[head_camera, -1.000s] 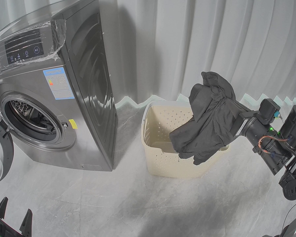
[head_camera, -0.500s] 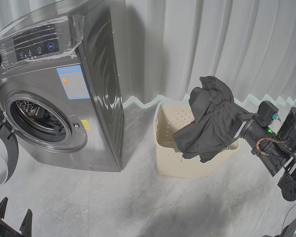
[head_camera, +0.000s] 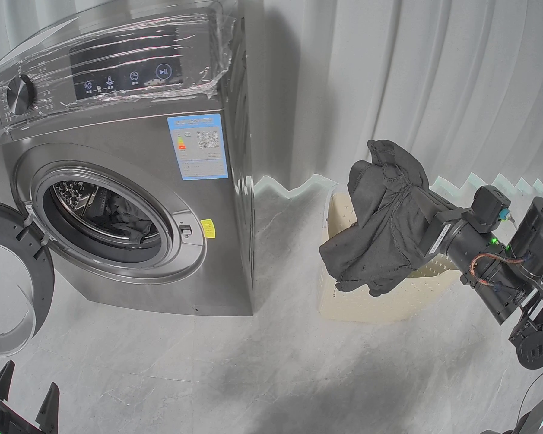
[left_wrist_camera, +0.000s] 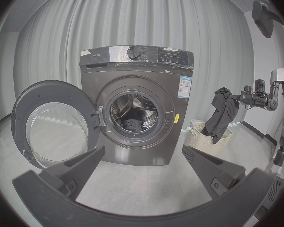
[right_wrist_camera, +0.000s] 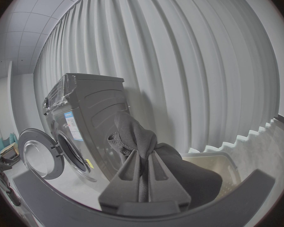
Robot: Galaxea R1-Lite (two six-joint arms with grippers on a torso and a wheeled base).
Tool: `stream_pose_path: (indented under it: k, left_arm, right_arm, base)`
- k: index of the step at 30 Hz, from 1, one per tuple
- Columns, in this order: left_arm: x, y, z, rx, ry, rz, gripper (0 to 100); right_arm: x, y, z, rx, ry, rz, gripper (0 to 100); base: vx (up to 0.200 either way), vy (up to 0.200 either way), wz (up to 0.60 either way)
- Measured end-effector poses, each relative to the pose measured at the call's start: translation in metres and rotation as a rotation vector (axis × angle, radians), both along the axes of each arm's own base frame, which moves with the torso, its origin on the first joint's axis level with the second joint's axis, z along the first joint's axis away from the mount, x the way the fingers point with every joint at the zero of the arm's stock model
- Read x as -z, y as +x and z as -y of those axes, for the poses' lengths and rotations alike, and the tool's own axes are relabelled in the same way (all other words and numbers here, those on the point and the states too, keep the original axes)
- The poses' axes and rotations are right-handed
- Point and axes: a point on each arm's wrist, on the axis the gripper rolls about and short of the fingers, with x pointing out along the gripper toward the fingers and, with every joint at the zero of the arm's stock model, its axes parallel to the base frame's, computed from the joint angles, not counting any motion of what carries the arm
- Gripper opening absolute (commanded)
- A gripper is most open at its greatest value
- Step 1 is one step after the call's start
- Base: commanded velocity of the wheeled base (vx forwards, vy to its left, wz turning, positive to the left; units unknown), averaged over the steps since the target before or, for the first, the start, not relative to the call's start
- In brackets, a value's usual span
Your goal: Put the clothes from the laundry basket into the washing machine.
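Curtain (head_camera: 404,61) behind — dark garment (head_camera: 380,230) clamped in right hand (right_wrist_camera: 144,161), over basket (head_camera: 398,299).

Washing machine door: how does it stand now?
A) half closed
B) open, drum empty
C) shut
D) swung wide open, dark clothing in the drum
D: the door hangs wide open beside the washing machine, and dark clothing lies in the drum.

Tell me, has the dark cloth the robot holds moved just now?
Yes. Judged against the laundry basket, the dark cloth has shifted toward the washing machine, now hanging over the basket's machine-side edge.
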Motion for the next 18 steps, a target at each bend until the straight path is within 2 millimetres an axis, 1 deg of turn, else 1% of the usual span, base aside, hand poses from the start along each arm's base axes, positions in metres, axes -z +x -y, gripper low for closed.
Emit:
stream_pose_path:
  k: [6,12,18]
  left_arm:
    - [0.0000,0.0000,0.0000,-0.001,0.000,0.000,100]
    - [-0.0001,0.0000,0.0000,0.000,0.000,0.001,100]
    - [0.0000,0.0000,0.0000,-0.001,0.000,0.000,100]
  right_arm:
    - [0.0002,-0.0001,0.0005,0.000,0.000,-0.001,0]
    - [-0.0005,-0.0012,0.0007,-0.004,0.007,0.010,0]
    - [0.0008,-0.0017,0.0009,-0.004,0.004,0.006,0]
  base:
    - [0.000,0.200,0.00]
    - [0.000,0.000,0.00]
    - [-0.200,0.000,0.00]
